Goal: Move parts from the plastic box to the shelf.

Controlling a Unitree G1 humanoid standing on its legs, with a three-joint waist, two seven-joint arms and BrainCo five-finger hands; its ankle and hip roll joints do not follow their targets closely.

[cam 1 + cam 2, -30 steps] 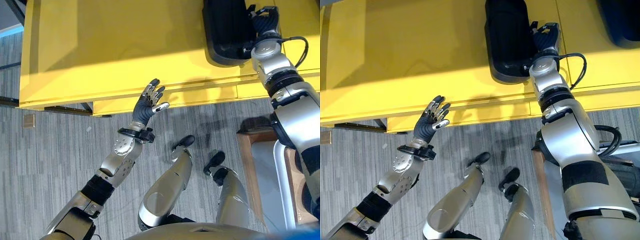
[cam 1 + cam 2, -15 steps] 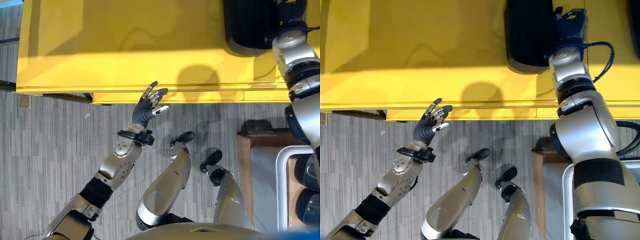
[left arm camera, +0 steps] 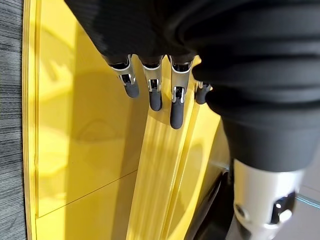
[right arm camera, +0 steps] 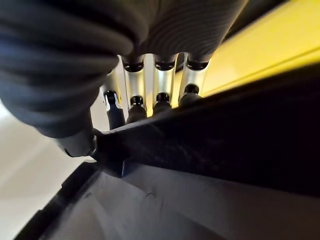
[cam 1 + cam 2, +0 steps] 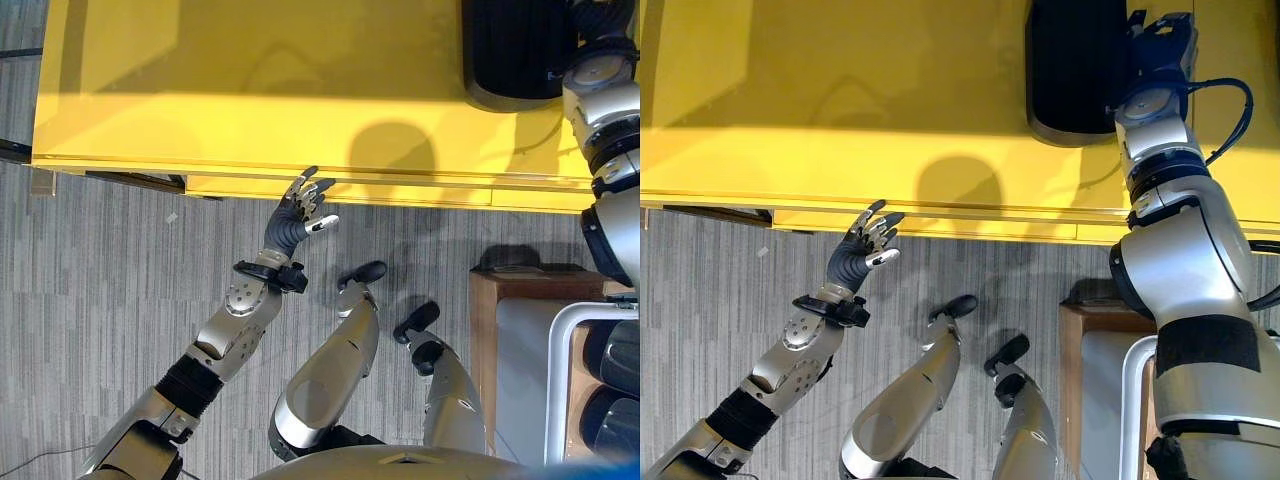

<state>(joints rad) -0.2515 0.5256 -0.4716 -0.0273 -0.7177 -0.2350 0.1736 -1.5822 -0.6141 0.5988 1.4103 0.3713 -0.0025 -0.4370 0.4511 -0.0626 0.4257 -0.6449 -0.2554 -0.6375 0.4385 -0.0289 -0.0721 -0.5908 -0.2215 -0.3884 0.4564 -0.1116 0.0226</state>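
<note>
Starting at your left, the left hand (image 5: 297, 209) is hanging in the air just in front of the yellow shelf (image 5: 250, 90), its fingers spread and relaxed and holding nothing. Its wrist view is looking along those straight, dark-tipped fingers (image 3: 175, 107) at the shelf's ridged front edge, detail the head views are not giving you.

Moving right, the black part (image 5: 1072, 65) is lying flat on the yellow shelf near its front edge, well apart from the left hand. It is looking like a long, dark, glossy moulded piece with a rounded end and a raised rim around it.

At the far right, the right hand (image 5: 1160, 45) is sitting against the part's right side with the arm reaching up from below. In the right wrist view you are seeing the silver fingers (image 4: 163, 87) going down over the part's dark edge (image 4: 200, 145), their tips hidden behind it, so you cannot tell whether the hand is gripping the part or only resting on it. The right eye view is showing the whole hand, while the left eye view is cutting it off at the frame edge.

Lower right, the left eye view is showing a white-rimmed plastic box (image 5: 560, 350) with more dark parts (image 5: 615, 395) inside, standing beside a brown wooden stand (image 5: 492, 330) on the grey floor (image 5: 100, 300).
</note>
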